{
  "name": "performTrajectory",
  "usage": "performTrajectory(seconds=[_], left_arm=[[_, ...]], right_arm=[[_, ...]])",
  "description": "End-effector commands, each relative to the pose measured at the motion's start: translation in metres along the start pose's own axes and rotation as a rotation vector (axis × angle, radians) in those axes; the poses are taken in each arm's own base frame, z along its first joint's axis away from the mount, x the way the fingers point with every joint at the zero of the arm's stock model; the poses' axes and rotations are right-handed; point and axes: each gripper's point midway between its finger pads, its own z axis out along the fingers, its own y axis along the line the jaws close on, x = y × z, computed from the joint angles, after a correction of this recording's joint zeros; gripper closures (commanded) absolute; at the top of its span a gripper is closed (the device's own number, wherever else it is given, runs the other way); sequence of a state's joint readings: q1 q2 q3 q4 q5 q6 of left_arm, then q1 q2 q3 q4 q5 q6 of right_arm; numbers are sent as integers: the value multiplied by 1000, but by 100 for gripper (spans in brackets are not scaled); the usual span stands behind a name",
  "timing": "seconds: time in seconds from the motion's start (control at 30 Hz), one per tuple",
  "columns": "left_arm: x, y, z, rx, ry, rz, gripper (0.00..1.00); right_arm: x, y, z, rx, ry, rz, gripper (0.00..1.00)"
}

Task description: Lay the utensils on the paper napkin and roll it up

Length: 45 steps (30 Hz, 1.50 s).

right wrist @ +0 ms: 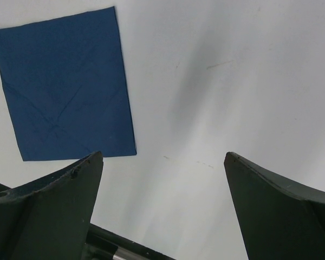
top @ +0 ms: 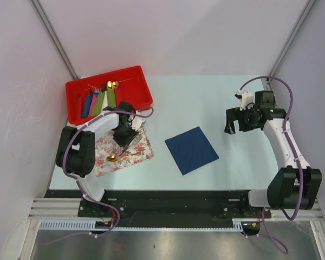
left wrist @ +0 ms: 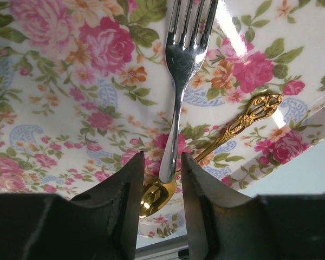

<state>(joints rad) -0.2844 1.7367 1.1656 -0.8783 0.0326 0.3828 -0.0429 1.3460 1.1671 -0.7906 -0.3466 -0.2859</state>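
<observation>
On the flowered tray (left wrist: 70,108) a silvery fork (left wrist: 181,59) lies with its handle crossing the bowl of a gold spoon (left wrist: 156,196). My left gripper (left wrist: 162,162) is down over them, its jaws narrowed on either side of the fork's handle end, with a thin gap still showing on the left side. From above, that gripper (top: 124,142) sits over the tray (top: 105,160). The navy paper napkin (top: 191,150) lies flat mid-table, apart from both grippers. My right gripper (top: 231,122) hovers wide open to its right, with nothing between the fingers; the napkin (right wrist: 65,86) shows beyond its left finger.
A red bin (top: 143,86) behind the tray holds several coloured rolls (top: 97,100) with gold tips poking out. The tray's edge and bare table show at the lower right of the left wrist view. White walls enclose the table on three sides.
</observation>
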Motion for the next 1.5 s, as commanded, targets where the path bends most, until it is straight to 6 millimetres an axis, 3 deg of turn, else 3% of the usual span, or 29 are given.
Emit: performTrajectory(seconds=[0.0, 0.63, 0.73, 0.83, 0.87, 0.97, 1.0, 1.07, 1.1, 1.2, 1.3, 1.47], left_arm=[[-12, -6, -1, 29, -14, 9, 62], [-27, -15, 25, 52, -10, 10, 69], [-29, -15, 26, 52, -16, -5, 76], [-35, -13, 22, 39, -31, -30, 92], [-39, -12, 16, 33, -51, -38, 100], [-62, -13, -12, 41, -142, -81, 100], [-78, -16, -34, 62, -211, -105, 100], [-94, -19, -56, 62, -278, -143, 100], [-109, -19, -73, 44, -342, -212, 100], [-136, -23, -99, -36, -416, -348, 100], [-161, -52, -111, 75, -467, -447, 100], [-196, -122, -99, 258, -463, -503, 100]], right_arm=[[-3, -2, -8, 23, -35, -15, 0], [9, -7, -12, 32, -27, 16, 0], [10, -7, -13, 34, -28, 22, 0], [9, -8, -13, 35, -30, 24, 0], [9, -9, -13, 36, -32, 26, 0], [7, -10, -14, 37, -35, 29, 0], [6, -10, -14, 38, -36, 30, 0], [5, -10, -14, 37, -37, 33, 0], [5, -10, -14, 37, -37, 33, 0], [3, -12, -15, 45, -40, 31, 0], [0, -13, -15, 48, -45, 30, 0], [1, -14, -14, 50, -46, 33, 0]])
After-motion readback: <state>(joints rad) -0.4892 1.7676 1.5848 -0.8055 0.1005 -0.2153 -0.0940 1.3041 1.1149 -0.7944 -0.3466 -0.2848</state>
